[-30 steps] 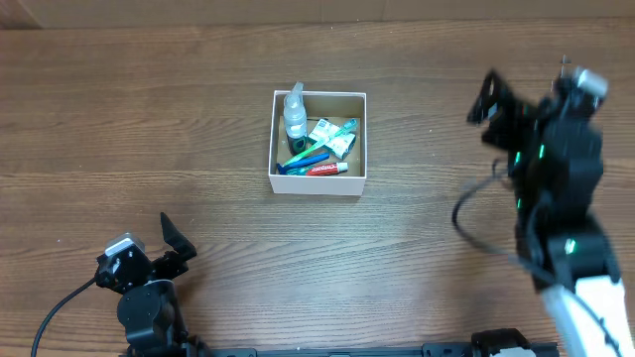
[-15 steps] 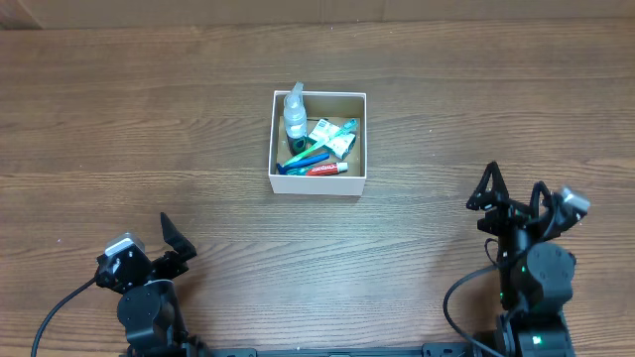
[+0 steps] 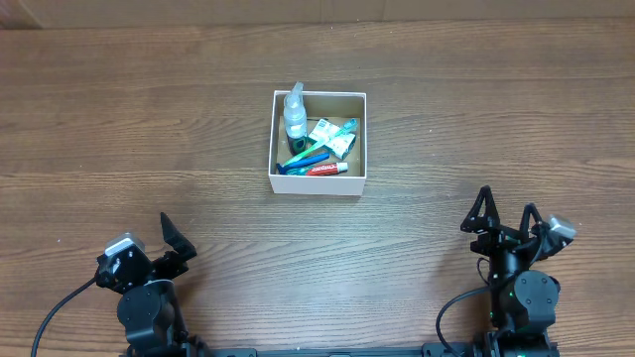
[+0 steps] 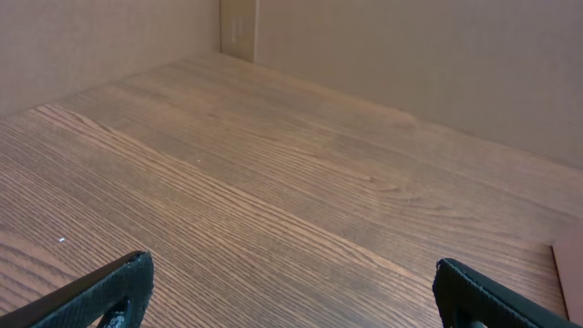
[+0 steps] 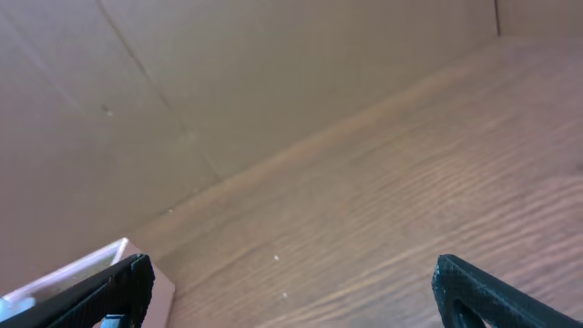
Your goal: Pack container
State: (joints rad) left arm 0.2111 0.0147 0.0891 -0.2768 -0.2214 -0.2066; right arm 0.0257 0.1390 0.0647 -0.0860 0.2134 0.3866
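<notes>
The container [image 3: 359,137], a small white-walled box, sits at the table's middle, a little toward the back. In it lie a clear bottle [image 3: 295,114], blue and green toothbrushes [image 3: 306,156], a red-and-white tube [image 3: 323,170] and green-white packets [image 3: 329,135]. My left gripper [image 3: 171,238] rests open at the front left, far from the box; its wrist view shows only bare wood between the fingers [image 4: 118,292]. At the front right my right gripper [image 3: 504,206] stands open and empty. A corner of the container [image 5: 82,269] shows beside its left finger in the right wrist view.
Brown cardboard walls [image 5: 228,82] stand round the wooden table [image 3: 149,129]. A strip of cardboard wall stands in the far corner of the left wrist view. A pale brown edge [image 4: 570,273] shows at that view's right border; what it is I cannot tell.
My right arm has come down from a raised pose at the far right to a lower one at the front right, jaws still open. The left arm and the container have not moved.
</notes>
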